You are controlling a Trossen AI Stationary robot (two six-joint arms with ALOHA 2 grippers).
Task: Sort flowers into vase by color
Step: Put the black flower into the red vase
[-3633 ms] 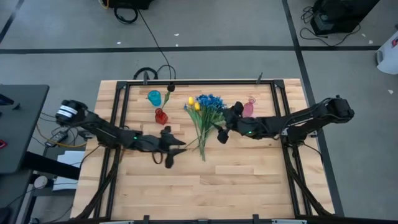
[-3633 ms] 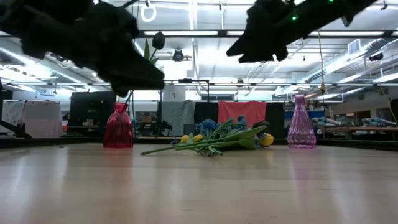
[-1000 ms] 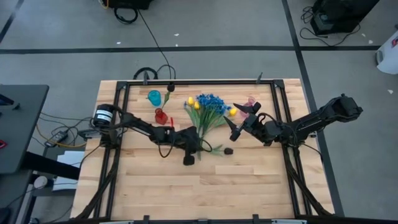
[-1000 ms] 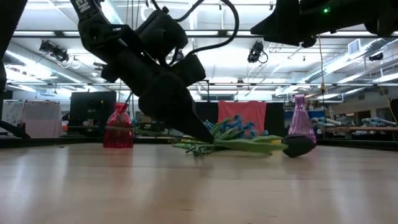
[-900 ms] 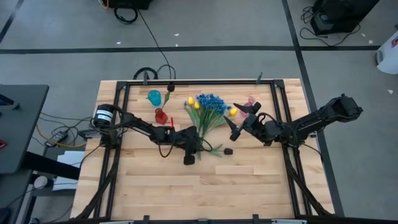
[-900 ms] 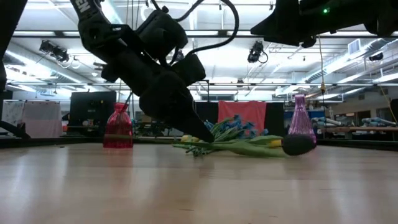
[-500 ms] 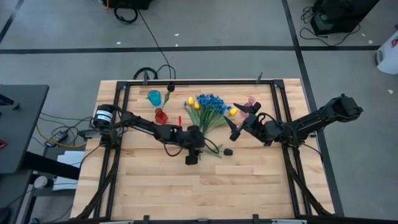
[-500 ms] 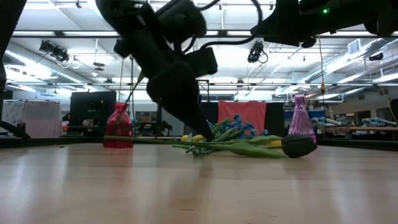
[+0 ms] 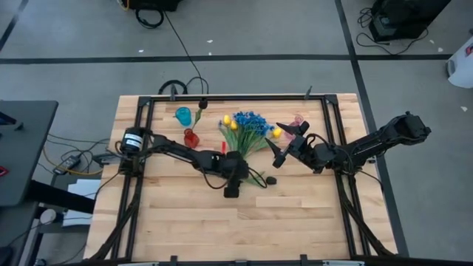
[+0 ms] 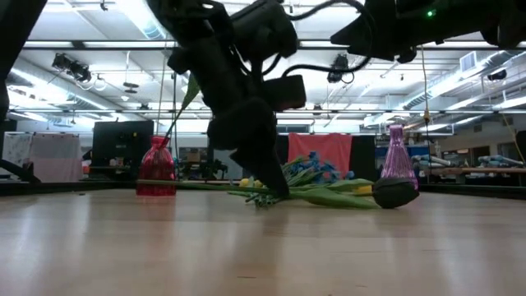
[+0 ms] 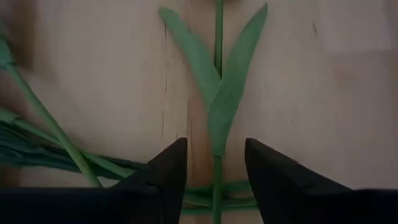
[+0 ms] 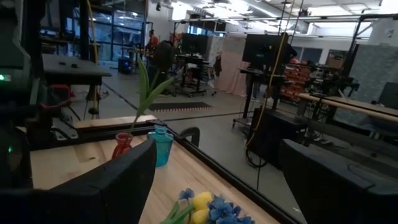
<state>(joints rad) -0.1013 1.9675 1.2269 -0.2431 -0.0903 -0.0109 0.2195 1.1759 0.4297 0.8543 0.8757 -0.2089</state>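
1. Left gripper (image 11: pixel 214 163), low over the wooden table (image 9: pixel 295 222) near its middle, stands with its two dark fingers (image 11: pixel 171 167) parted and nothing clamped; a thin green stem with two long leaves (image 11: pixel 217 93) runs through the gap between them.
2. Stem axis: in the left wrist view the stem lies lengthwise between the fingers, pointing straight away from the gripper, so the jaws straddle it across its width. Closing here would, by my judgement, pinch the stem just below its leaves.
3. Blossom end: in the high view this stem leads to a dark, near-black tulip head (image 9: pixel 271 179) lying on the table just beside the left gripper (image 9: pixel 232 183), towards the right arm.
4. Remaining bunch of artificial flowers (image 9: pixel 247 131) (blue blossom clusters and yellow tulips on green stems) lies farther back on the table, stems fanning towards the left gripper.
5. Vessels: a small red vase (image 9: pixel 191 138) already holding a dark tulip, a teal glass vase (image 9: pixel 182 115) and a pink glass vase (image 9: pixel 298 120) stand along the back of the table.
6. Right gripper (image 9: pixel 284 144) hangs raised near the pink vase, fingers spread wide and empty; the left arm is plainly the nearer to the dark tulip's stem.
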